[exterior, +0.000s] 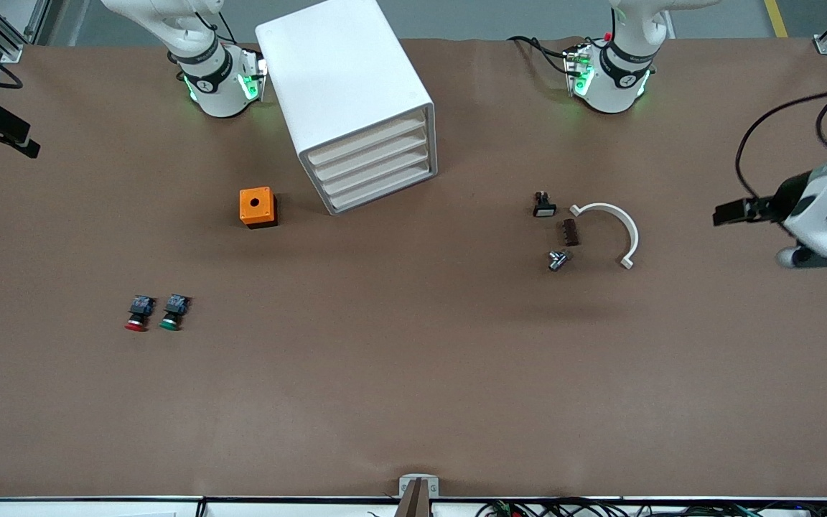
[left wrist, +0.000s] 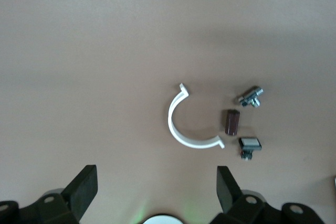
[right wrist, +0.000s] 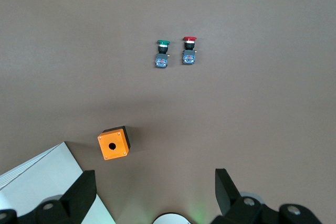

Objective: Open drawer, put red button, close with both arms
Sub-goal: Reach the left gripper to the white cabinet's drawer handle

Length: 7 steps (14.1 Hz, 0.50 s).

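Observation:
The white cabinet (exterior: 342,72) stands near the robots' bases, and its top drawer (exterior: 369,138) is shut like the three below it. The red button (exterior: 138,314) lies on its side toward the right arm's end of the table, nearer to the front camera than the cabinet. In the right wrist view the red button (right wrist: 189,51) lies well clear of my right gripper (right wrist: 154,177), which hangs high over the table, open and empty. My left gripper (left wrist: 155,174) is also high up, open and empty, over bare table near its base. Both grippers show in the front view.
A green button (exterior: 173,312) lies beside the red one. An orange box with a hole (exterior: 257,207) sits next to the cabinet. A white curved clamp (exterior: 611,230) and three small parts (exterior: 570,232) lie toward the left arm's end. A white-and-black device (exterior: 815,208) juts in there.

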Each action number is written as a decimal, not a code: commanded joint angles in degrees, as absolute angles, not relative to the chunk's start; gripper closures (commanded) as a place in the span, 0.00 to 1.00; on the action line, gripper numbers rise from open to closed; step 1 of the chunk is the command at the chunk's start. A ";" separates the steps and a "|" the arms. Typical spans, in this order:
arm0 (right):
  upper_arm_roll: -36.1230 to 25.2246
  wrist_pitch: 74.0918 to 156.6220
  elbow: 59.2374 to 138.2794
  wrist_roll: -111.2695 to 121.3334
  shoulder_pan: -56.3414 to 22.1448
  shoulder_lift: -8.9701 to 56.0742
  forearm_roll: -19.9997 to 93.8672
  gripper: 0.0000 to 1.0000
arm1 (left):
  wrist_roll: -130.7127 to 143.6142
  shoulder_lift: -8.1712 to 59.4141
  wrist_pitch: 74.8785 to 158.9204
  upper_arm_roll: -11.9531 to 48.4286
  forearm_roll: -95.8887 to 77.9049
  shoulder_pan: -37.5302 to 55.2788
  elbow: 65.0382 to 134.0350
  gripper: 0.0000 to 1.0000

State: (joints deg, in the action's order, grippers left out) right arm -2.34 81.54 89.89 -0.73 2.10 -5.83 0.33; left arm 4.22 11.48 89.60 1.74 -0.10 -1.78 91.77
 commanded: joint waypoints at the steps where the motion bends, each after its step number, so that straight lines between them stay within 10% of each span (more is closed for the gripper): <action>1: -2.20 80.95 89.30 -0.18 2.20 -5.71 0.53 0.00 | 11.39 15.63 92.27 2.11 -0.18 0.95 90.53 0.00; 7: -2.20 81.03 89.30 -0.18 2.20 -5.71 0.53 0.00 | 39.50 21.43 92.46 2.20 -4.90 6.06 88.68 0.00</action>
